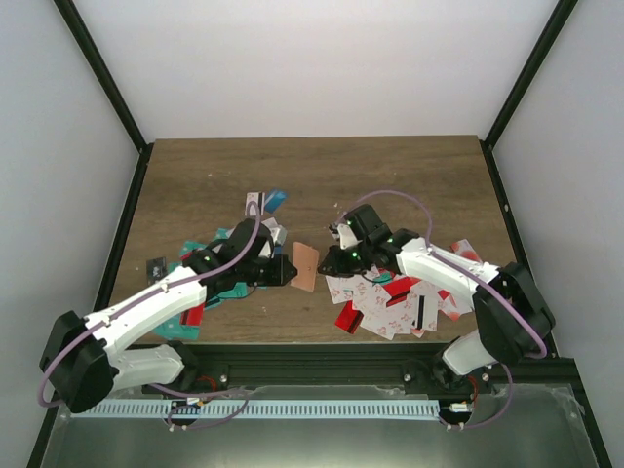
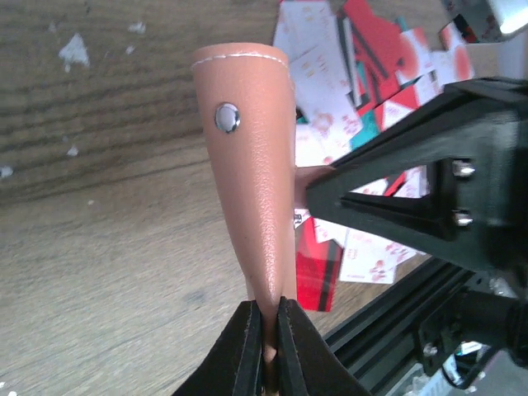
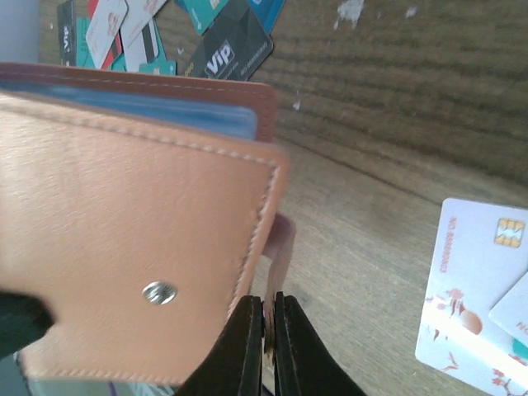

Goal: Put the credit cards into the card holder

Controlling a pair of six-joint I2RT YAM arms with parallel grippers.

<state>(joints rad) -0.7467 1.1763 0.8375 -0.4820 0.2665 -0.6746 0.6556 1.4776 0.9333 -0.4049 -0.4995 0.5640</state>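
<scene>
Left claw (image 2: 266,330), nearest lens: tips pinched narrow on one edge of card holder (image 2: 247,148), seen edge-on, snap stud facing cam. Right claw (image 3: 266,330): closed on holder's strap tab at opp. side. Holder hangs betw. both claws over mid-desk (image 2: 99,247), flap partly open, blue lining visible. Credit cards (image 1: 390,304) lie in loose heaps L & R of it.

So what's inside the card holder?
Only a blue inner strip shows in the card holder. Its front flap covers the slots, so what they hold cannot be seen.
</scene>
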